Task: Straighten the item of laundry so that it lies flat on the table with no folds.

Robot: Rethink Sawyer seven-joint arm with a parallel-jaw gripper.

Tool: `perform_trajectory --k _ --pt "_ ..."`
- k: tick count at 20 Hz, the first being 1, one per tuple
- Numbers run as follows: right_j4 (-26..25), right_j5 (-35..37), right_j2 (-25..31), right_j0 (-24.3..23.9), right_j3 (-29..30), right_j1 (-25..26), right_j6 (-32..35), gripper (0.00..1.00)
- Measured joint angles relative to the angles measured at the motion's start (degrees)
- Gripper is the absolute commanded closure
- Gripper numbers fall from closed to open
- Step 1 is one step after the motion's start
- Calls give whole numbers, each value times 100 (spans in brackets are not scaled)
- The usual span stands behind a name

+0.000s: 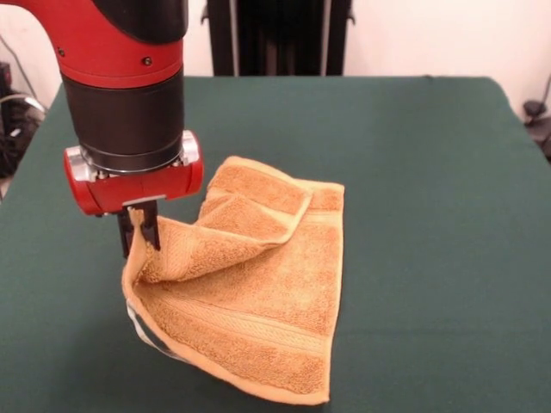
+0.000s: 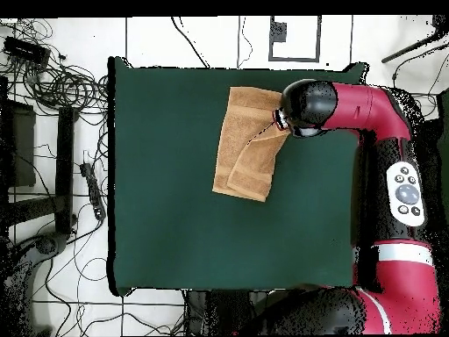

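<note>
The gripper (image 1: 139, 231) was clenched on a raised edge of the towel (image 1: 250, 292), lifting it off the table (image 1: 430, 172). The rest of the towel lay folded over itself on the table, one corner doubled back.

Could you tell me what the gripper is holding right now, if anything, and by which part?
The gripper pinches the towel by an edge, lifting that side off the table.

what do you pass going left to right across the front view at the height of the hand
bare green table → the hand, shut on a raised edge of the towel → the rest of the towel, partly folded over itself → bare table out to the right edge
</note>
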Motion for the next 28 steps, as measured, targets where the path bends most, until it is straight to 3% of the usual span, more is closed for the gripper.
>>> perform_trajectory --k 28 --pt "-90 0 2 -543 367 -272 -624 100"
